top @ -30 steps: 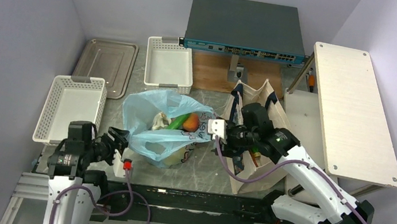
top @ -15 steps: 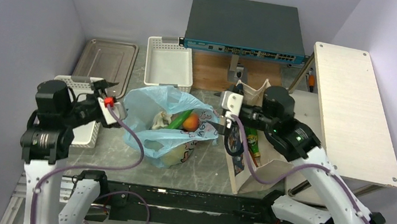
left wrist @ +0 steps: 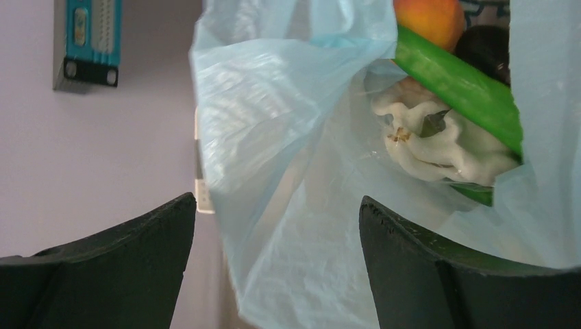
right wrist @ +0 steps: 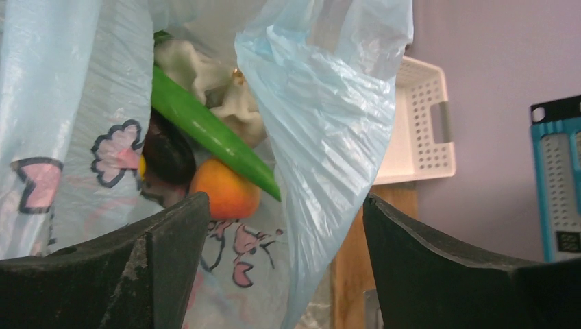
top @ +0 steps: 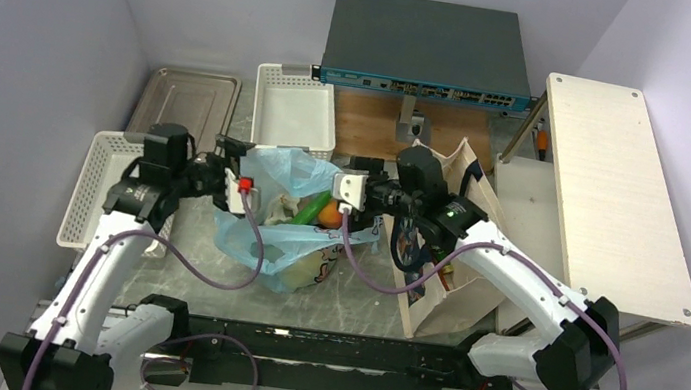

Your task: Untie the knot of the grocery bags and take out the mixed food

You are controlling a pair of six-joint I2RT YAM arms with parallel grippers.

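A light-blue grocery bag lies mid-table with its mouth open; no knot shows. Inside it lies the mixed food: an orange fruit, a green cucumber, a pale lumpy item and a dark aubergine. My left gripper is at the bag's left rim, open, with loose bag film hanging between its jaws. My right gripper is at the right rim, open, and a flap of the bag hangs between its fingers, just in front of the fruit.
A beige tote stands right of the bag, under my right arm. White baskets sit at the left and back, beside a metal tray. A network switch and a wooden board are at the back and right.
Both arms have swung up and inward to the bag's mouth. Both pairs of jaws stand wider apart than a second ago.
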